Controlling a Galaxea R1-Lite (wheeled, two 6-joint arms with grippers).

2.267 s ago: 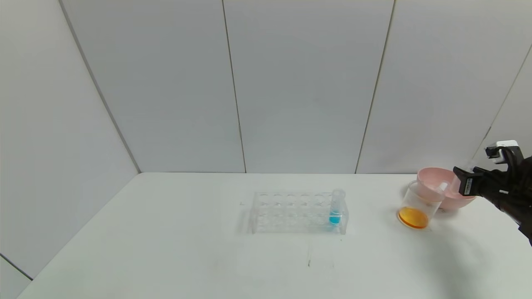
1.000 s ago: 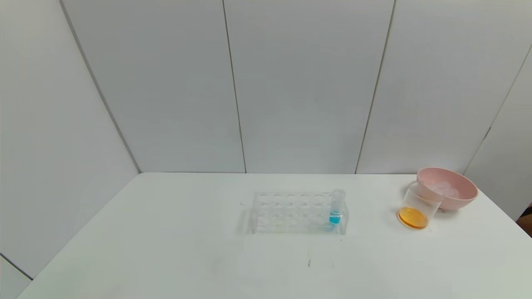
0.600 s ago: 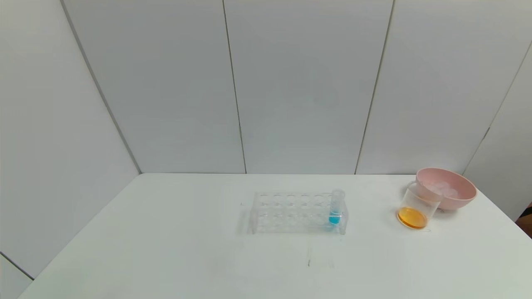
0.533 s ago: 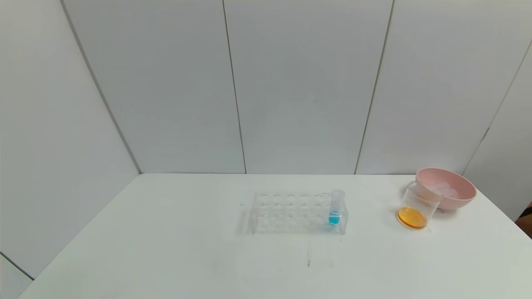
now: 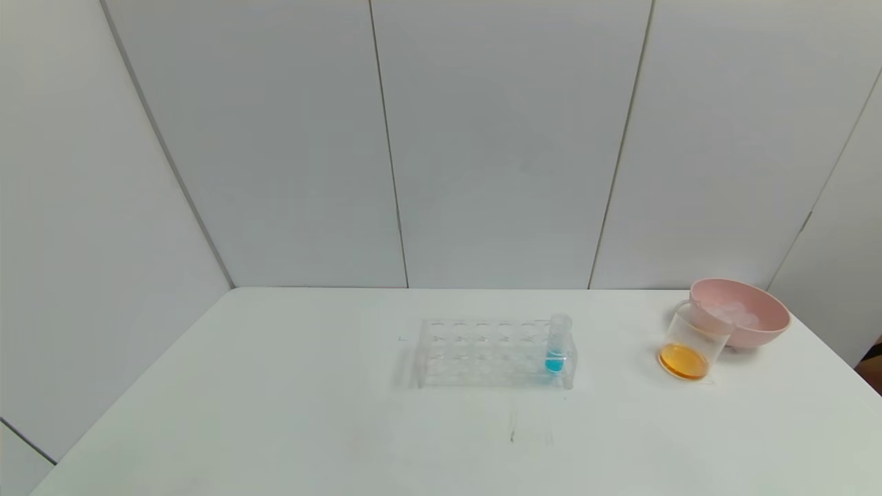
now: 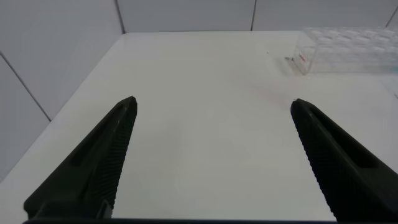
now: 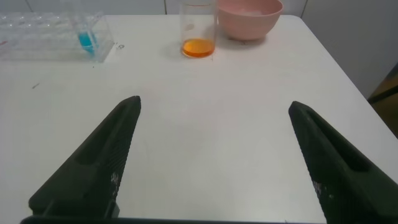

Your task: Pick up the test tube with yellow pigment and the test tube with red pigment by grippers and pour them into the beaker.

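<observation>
The clear beaker point(image 5: 692, 342) stands at the right of the table with orange liquid in its bottom; it also shows in the right wrist view point(image 7: 198, 31). No tube with yellow or red liquid is in view. Clear empty tubes lie in the pink bowl point(image 5: 765, 329). My left gripper point(image 6: 213, 106) is open and empty over the table's near left part. My right gripper point(image 7: 214, 102) is open and empty over the near right part, well short of the beaker. Neither arm shows in the head view.
A clear multi-hole rack point(image 5: 493, 353) stands mid-table with one blue-liquid tube point(image 5: 557, 346) at its right end; the rack also shows in both wrist views point(image 6: 348, 50) point(image 7: 37, 34). The pink bowl point(image 7: 249, 17) stands just behind the beaker. White walls close the back and left.
The right arm, which reached over the pink bowl 2.3 s ago, has drawn back out of the head view. Nothing on the table has moved since.
</observation>
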